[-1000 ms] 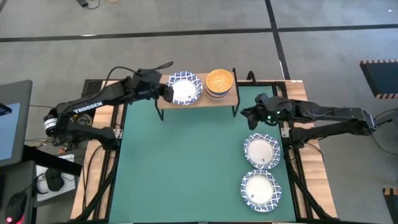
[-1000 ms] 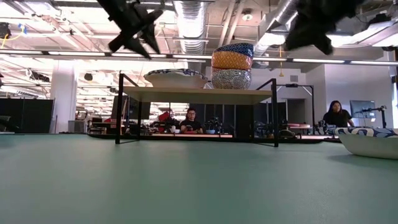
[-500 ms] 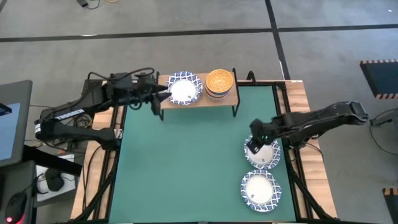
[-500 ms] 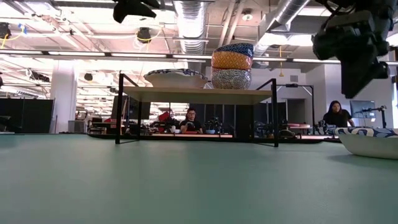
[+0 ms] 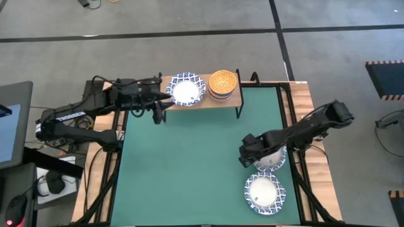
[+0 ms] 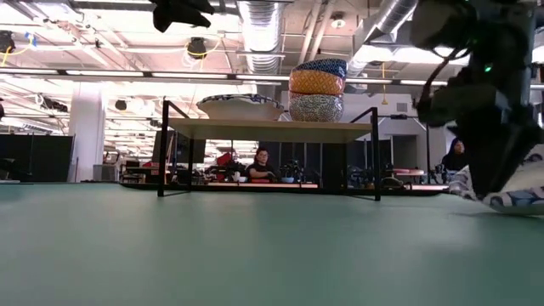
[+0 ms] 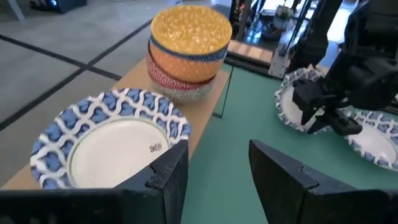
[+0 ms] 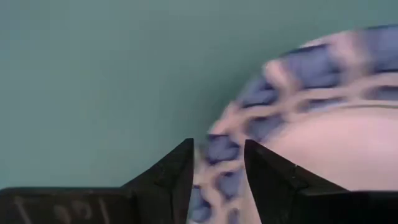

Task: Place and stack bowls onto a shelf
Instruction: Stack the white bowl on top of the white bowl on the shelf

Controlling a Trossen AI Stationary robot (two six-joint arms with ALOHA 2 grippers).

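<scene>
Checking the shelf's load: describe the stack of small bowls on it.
The stack of small bowls has three nested, upright bowls: a yellow-orange speckled one on top with a blue band under its rim, an orange one beneath it and a grey-patterned one at the bottom. It stands on the shelf's light wooden top, beside a wide blue-lattice bowl. No claw touches it.

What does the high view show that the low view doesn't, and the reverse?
High view only: the nearest bowl on the table. Low view only: the three small bowls seen stacked from the side, people in the room behind. Both: the right gripper down at the rim of the table bowl.
</scene>
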